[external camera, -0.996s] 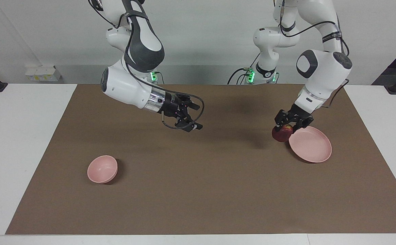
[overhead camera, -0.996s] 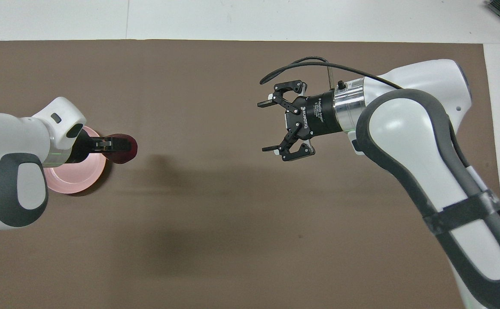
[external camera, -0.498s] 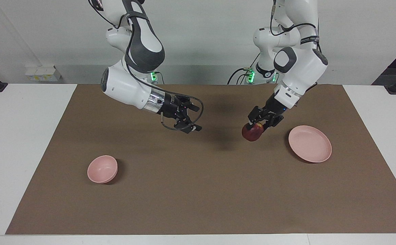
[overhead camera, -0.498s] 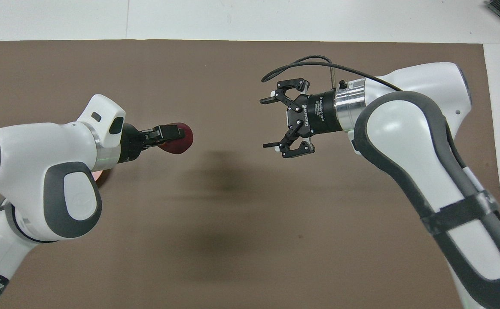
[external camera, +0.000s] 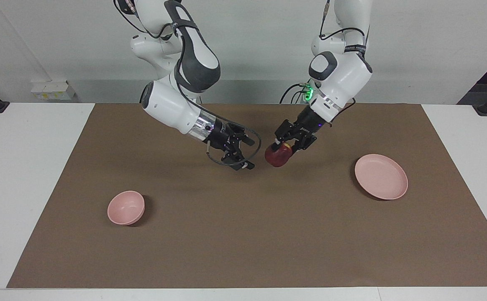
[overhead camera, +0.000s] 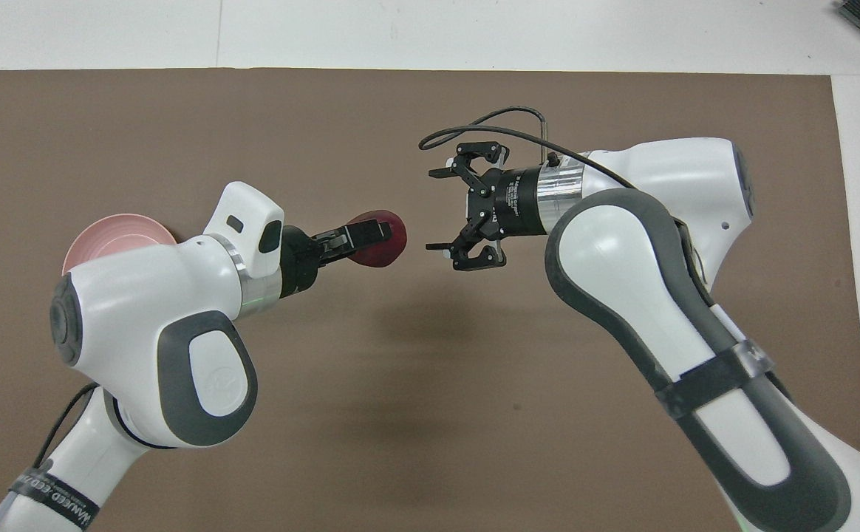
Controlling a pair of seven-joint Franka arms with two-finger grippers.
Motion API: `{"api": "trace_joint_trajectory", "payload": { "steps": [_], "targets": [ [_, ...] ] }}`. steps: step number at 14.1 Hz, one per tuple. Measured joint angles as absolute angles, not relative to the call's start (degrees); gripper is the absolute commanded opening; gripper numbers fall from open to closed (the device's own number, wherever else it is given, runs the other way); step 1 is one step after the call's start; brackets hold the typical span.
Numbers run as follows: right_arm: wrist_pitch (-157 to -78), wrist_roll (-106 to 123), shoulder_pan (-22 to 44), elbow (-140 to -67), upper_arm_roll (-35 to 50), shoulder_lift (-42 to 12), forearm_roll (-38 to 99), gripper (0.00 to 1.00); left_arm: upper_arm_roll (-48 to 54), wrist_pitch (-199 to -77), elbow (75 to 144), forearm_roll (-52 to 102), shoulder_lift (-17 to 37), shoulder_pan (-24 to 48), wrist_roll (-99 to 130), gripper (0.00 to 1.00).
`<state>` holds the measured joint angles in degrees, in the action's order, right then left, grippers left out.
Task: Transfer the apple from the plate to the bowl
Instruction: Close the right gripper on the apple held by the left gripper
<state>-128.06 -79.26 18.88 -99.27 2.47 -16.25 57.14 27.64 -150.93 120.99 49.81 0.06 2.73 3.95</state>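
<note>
My left gripper (external camera: 284, 148) is shut on the dark red apple (external camera: 277, 158) and holds it in the air over the middle of the brown mat. It also shows in the overhead view (overhead camera: 368, 233) with the apple (overhead camera: 387, 246). My right gripper (external camera: 249, 154) is open and faces the apple, a short gap away, not touching it; the overhead view shows it too (overhead camera: 434, 210). The pink plate (external camera: 380, 176) lies empty toward the left arm's end, partly covered by the left arm in the overhead view (overhead camera: 108, 230). The pink bowl (external camera: 126, 207) stands empty toward the right arm's end; the overhead view hides it under the right arm.
The brown mat (external camera: 243, 234) covers most of the white table (external camera: 26, 167). Both arms reach in over the mat's middle.
My left gripper has carried the apple from beside the plate toward the middle of the mat. My right gripper has moved a little toward it, still open.
</note>
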Motion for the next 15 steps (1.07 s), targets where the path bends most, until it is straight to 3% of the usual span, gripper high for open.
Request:
{"api": "trace_joint_trajectory", "payload": {
  "steps": [15],
  "targets": [
    [-128.0, -68.4, 21.7, -99.5, 2.6, -18.0, 57.1, 1.00, 30.8, -153.5, 117.9, 50.3, 3.5, 2.7, 5.9, 0.00]
  ]
}}
